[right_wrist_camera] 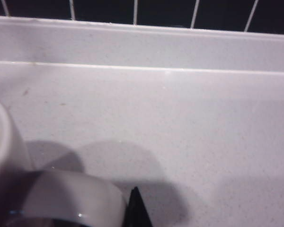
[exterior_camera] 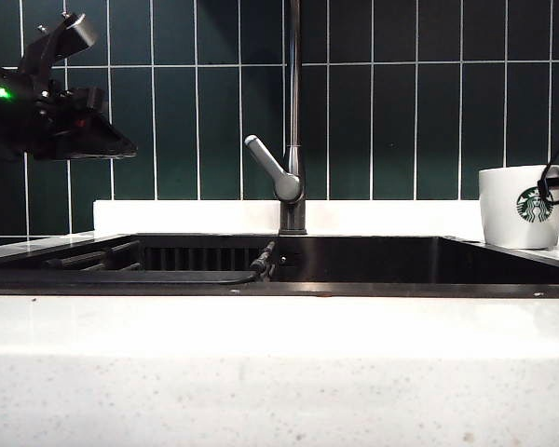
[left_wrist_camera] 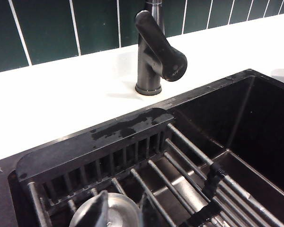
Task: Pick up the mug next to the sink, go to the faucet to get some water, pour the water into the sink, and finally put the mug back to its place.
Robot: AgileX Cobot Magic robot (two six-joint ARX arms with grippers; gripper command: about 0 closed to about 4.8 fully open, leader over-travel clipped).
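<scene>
On the counter right of the sink [exterior_camera: 354, 265], your right gripper [right_wrist_camera: 132, 208] pinches the Starbucks mug [exterior_camera: 517, 207] handle; left gripper [exterior_camera: 70, 130] hangs left of the faucet [exterior_camera: 293, 112], part open and empty.

Green Starbucks siren logo on mug [exterior_camera: 520, 207]; no other legible txt.

A: Wall behind?
B: Dark green tiles [exterior_camera: 391, 121], tall narrow ones w/ thin white grout lines, running right across the back.
A: Below that?
B: Low white upstand [exterior_camera: 186, 216] along the foot of the wall, then a white counter [exterior_camera: 279, 372], faintly speckled on its front face.
A: Light?
B: Bright from the front; counter glows, tiles stay dim w/ faint sheen. Soft shadows on the counter surface in the right wrist view.
A: Floor, windows?
B: Neither in view.
</scene>
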